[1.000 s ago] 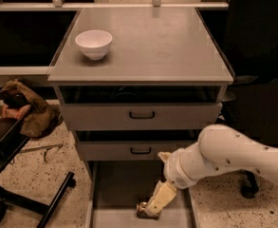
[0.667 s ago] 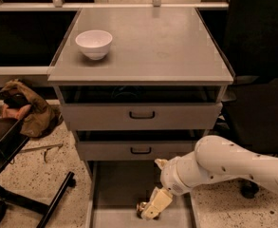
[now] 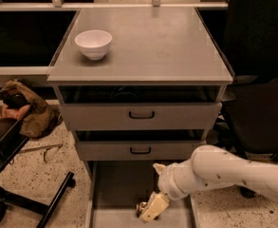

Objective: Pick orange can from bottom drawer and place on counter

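Note:
The bottom drawer (image 3: 117, 184) is pulled out at the foot of the cabinet and shows its flat grey floor. A small golden-orange can (image 3: 141, 207) lies on that floor near the front, mostly hidden by my gripper. My gripper (image 3: 149, 210), cream-coloured at the end of the white arm (image 3: 214, 172), reaches down into the drawer from the right and sits right against the can. The light grey counter (image 3: 152, 42) tops the cabinet above.
A white bowl (image 3: 94, 42) stands on the counter's left side. Two grey drawers with dark handles (image 3: 141, 114) sit above the open one. A black chair base (image 3: 34, 203) and a brown bag (image 3: 24, 109) are on the floor at left. A dark chair (image 3: 257, 103) stands at right.
The white arm has shifted lower over the drawer. The gripper has moved down to the can, which has barely moved.

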You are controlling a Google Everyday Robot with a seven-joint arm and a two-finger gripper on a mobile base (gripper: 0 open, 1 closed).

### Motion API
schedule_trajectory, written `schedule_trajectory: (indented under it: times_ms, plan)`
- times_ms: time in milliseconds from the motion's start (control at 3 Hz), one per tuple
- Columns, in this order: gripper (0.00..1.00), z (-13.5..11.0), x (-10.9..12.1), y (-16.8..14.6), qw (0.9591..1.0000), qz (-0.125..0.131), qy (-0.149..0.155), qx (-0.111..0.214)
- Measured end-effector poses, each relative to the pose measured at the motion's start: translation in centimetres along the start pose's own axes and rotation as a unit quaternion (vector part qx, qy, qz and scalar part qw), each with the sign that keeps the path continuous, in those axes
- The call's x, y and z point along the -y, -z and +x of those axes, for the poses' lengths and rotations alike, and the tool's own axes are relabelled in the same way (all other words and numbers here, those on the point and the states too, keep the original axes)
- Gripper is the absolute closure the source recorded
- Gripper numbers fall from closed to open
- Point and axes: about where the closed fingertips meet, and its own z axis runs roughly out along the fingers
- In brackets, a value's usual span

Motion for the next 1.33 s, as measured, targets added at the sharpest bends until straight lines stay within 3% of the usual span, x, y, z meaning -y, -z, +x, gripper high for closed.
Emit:
schedule_trajectory:
  times_ms: [333,667,1000,1333]
  plan:
    - [0.00,4.0,-1.5,-6.7,0.9998,-0.014,-0.010,-0.014]
    - [0.00,8.1,-3.3,-13.0,0.9981,-0.028,-0.020,-0.051]
    - [0.00,9.7,-2.3,-17.6,0.9974,-0.009,-0.027,-0.066]
    - [0.00,8.4,-0.7,-18.4,0.9985,0.019,-0.016,-0.049]
